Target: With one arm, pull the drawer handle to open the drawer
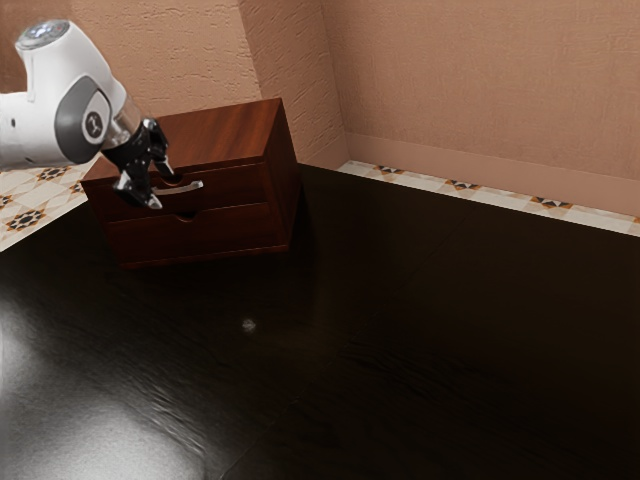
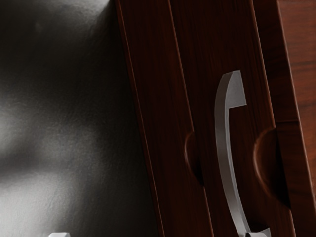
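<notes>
Jaws apart; gripper (image 1: 147, 196) at the top drawer (image 1: 230, 185), just beside its handle (image 1: 186, 186). One cabinet (image 1: 235, 125) with two drawers stands on the table (image 1: 400, 350). Wrist view: one curved handle (image 2: 225, 148), two scooped recesses (image 2: 193, 155) in the drawer fronts.

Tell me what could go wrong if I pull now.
The gripper sits near one end of the handle, not its middle, so it may slip off or twist the drawer. The cabinet stands free on the glossy table, so a pull might drag it whole.
</notes>
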`<state>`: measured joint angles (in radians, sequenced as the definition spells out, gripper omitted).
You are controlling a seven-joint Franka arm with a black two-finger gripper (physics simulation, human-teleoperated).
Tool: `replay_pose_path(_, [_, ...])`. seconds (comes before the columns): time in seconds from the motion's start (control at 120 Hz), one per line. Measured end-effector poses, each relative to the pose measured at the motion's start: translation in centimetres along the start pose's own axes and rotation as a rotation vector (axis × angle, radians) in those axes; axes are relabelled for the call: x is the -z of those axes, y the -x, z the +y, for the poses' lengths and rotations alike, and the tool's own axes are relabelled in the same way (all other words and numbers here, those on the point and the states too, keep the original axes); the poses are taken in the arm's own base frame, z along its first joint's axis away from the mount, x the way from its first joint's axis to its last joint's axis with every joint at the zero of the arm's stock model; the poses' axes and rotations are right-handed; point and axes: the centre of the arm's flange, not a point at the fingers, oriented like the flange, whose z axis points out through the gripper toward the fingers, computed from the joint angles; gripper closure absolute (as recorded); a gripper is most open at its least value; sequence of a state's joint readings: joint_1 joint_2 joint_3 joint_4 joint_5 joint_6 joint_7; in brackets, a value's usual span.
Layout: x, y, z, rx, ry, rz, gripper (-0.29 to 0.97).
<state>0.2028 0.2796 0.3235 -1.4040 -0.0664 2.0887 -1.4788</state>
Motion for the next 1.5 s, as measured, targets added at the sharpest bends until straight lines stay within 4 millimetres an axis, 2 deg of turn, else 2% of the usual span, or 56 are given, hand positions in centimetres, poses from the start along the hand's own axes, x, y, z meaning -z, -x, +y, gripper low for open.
replay_pose_path(0.692, [-3.0, -1.5, 0.5, 0.042, 0.026, -0.004, 0.34])
replay_pose_path(1.05, [-3.1, -1.5, 0.9, 0.044, 0.048, -0.003, 0.36])
replay_pose_path(1.5, [-4.4, -2.0, 1.1, 0.052, 0.046, 0.002, 0.37])
